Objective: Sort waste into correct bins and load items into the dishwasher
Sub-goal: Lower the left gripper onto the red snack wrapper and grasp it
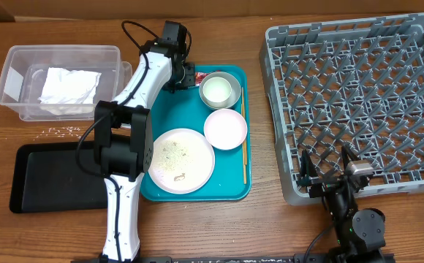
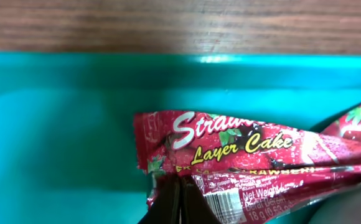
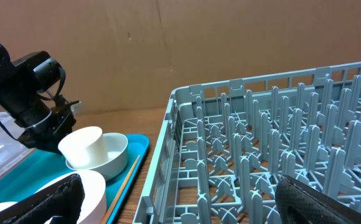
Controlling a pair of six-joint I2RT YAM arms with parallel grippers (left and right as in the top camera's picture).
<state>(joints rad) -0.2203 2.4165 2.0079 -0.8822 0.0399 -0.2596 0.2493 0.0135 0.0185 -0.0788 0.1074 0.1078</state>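
Observation:
My left gripper (image 1: 188, 76) is at the back left corner of the teal tray (image 1: 234, 191). In the left wrist view its jaws (image 2: 180, 200) are shut on the edge of the red-and-white wrapper (image 2: 249, 155), which lies on the tray. The white cup (image 1: 218, 89) stands in the metal bowl (image 1: 235, 78). The pink bowl (image 1: 225, 128) and the plate (image 1: 181, 159), which has crumbs on it, sit on the tray. The white napkin (image 1: 67, 85) lies in the clear tub (image 1: 14, 58). My right gripper (image 1: 330, 172) is open and empty at the front edge of the grey dish rack (image 1: 358, 95).
The black tray (image 1: 47, 179) lies at the front left. Rice-like crumbs (image 1: 62, 131) are scattered on the table between the black tray and the tub. Chopsticks (image 1: 243, 157) lie along the teal tray's right side. The rack (image 3: 261, 143) takes up the middle and right of the right wrist view.

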